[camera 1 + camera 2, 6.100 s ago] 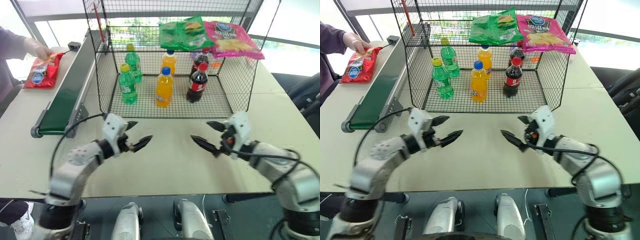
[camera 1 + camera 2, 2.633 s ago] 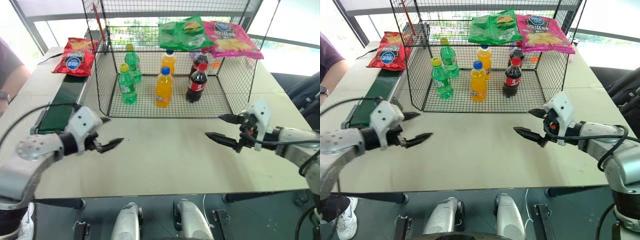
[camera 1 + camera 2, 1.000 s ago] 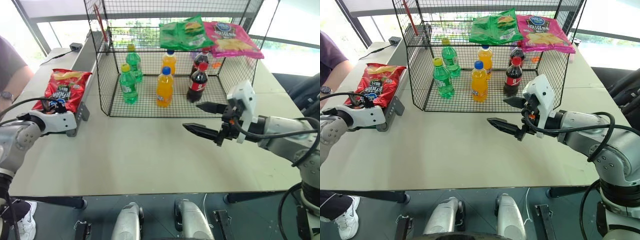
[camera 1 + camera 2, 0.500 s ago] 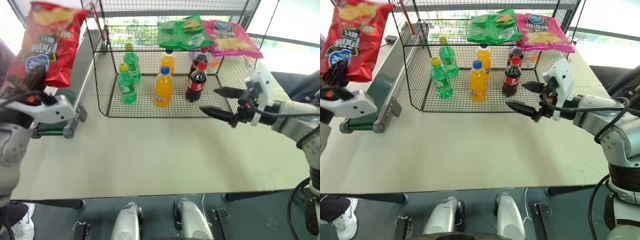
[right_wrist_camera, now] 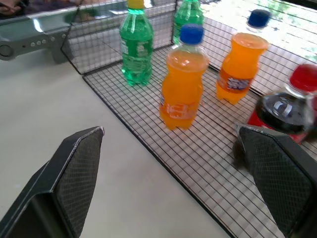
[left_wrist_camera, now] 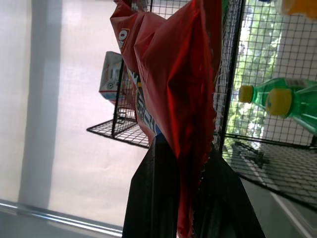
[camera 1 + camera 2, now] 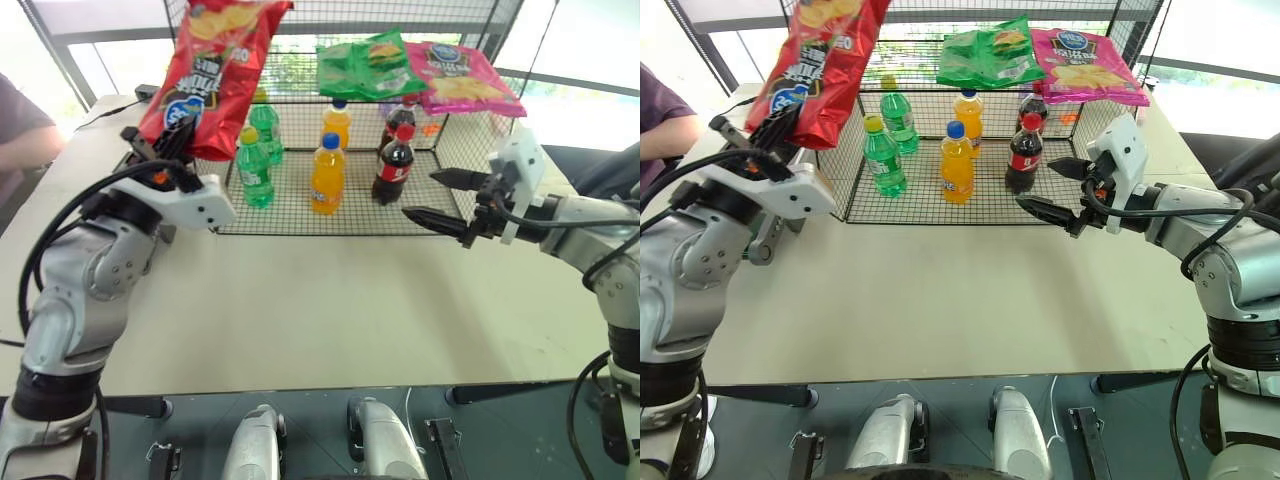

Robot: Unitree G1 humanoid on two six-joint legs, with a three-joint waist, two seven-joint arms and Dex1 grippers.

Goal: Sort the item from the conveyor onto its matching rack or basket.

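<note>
left hand (image 7: 172, 152) pinches the red crisp bag (image 7: 212, 70) by its bottom edge, high beside the wire cage (image 7: 455, 170) for the top shelf, right hand (image 7: 433, 200) spread wide.

Your left arm is raised with the elbow bent, its wrist angled up and toward the middle. Your left gripper (image 7: 165, 142) is clamped shut on the lower end of the red crisp bag (image 7: 212, 68), which stands up above its fingers (image 6: 157, 198). Your right arm reaches forward from the right side, roughly level, pointing inward. Your right gripper (image 7: 433, 198) has its fingers (image 5: 74, 168) spread wide apart and holds nothing.
</note>
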